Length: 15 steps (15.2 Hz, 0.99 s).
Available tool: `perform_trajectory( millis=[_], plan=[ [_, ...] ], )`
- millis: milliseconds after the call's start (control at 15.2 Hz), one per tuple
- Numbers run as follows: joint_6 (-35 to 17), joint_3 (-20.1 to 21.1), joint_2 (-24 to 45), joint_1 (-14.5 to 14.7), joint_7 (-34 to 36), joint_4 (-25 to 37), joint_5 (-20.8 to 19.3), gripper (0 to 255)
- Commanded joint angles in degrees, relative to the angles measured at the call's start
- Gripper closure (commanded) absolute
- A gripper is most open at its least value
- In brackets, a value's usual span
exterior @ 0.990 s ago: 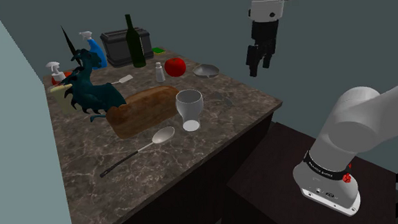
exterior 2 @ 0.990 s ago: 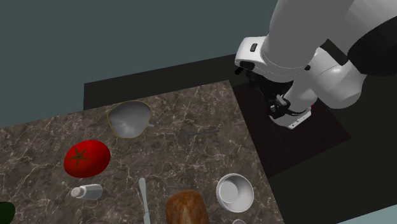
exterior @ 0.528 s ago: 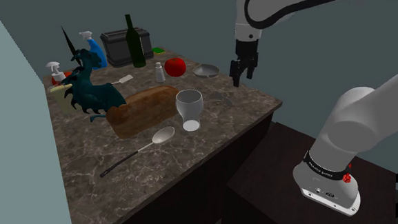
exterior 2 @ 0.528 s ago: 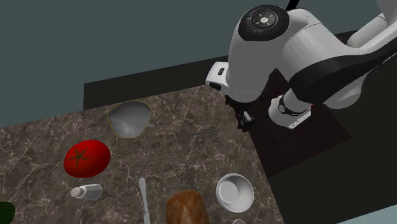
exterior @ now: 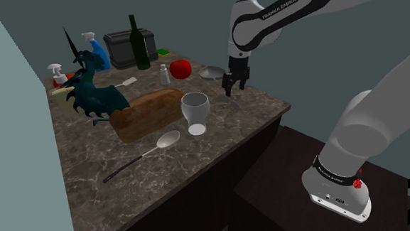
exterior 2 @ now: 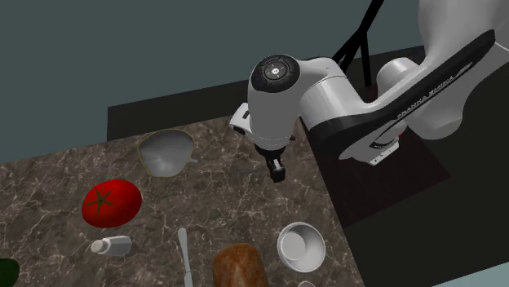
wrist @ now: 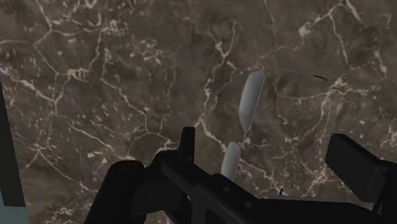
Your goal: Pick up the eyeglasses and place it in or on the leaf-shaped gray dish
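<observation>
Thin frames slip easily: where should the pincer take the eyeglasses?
Probably the bridge of the eyeglasses, between the lenses, from straight above: they seem to stand on edge on the countertop, lenses showing narrow, thin arms trailing aside.

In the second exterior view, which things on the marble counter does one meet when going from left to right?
tomato → leaf-shaped gray dish → loaf of bread → glass
</observation>
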<state>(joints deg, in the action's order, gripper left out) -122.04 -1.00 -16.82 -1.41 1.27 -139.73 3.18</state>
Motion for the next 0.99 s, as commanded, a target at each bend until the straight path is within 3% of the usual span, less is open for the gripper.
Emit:
perform_trajectory(
  millis=[0,462,924],
  plan=[
    [-1.96,0.02,2.45,0.08,0.12,0.91,0.34,0],
    [-8.32,0.16,5.7,0.3,-0.11,-2.2,0.77,0],
    [-8.32,0.16,5.7,0.3,-0.11,-2.2,0.77,0]
  ],
)
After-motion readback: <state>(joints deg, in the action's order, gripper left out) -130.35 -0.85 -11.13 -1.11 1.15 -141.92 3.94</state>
